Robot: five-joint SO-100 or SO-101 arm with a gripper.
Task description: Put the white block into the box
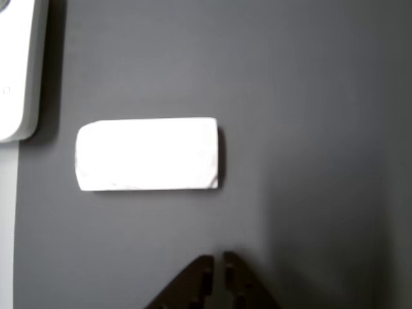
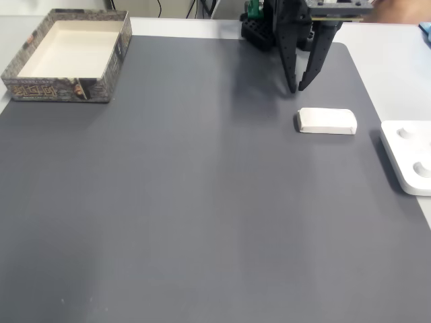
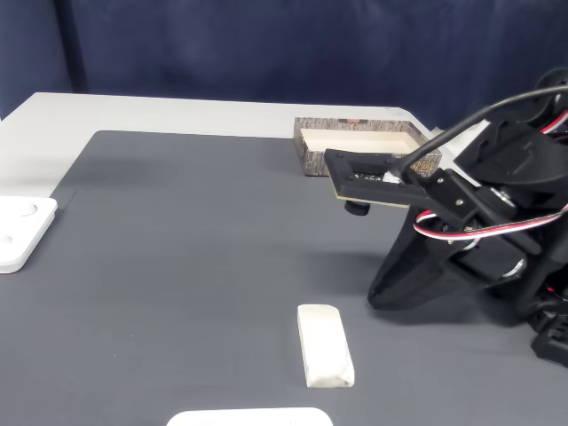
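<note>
The white block point(image 2: 327, 121) lies flat on the dark grey mat point(image 2: 202, 202), at the right in a fixed view. It also shows as the white block point(image 3: 324, 344) in the other fixed view and the white block point(image 1: 148, 154) in the other view. My gripper point(image 2: 297, 88) hangs just behind the block, fingers pointing down, tips almost together with nothing between them. Those tips, my gripper point(image 1: 217, 261), enter the other view from the bottom edge, below the block and apart from it. The box point(image 2: 60, 89) stands at the mat's far left corner, its cream inside empty.
A flat white panel with round buttons point(image 2: 407, 155) lies at the mat's right edge, close to the block, and shows again as the panel point(image 3: 22, 231). Another white object point(image 3: 248, 417) peeks in at the bottom edge. Open mat lies between block and box.
</note>
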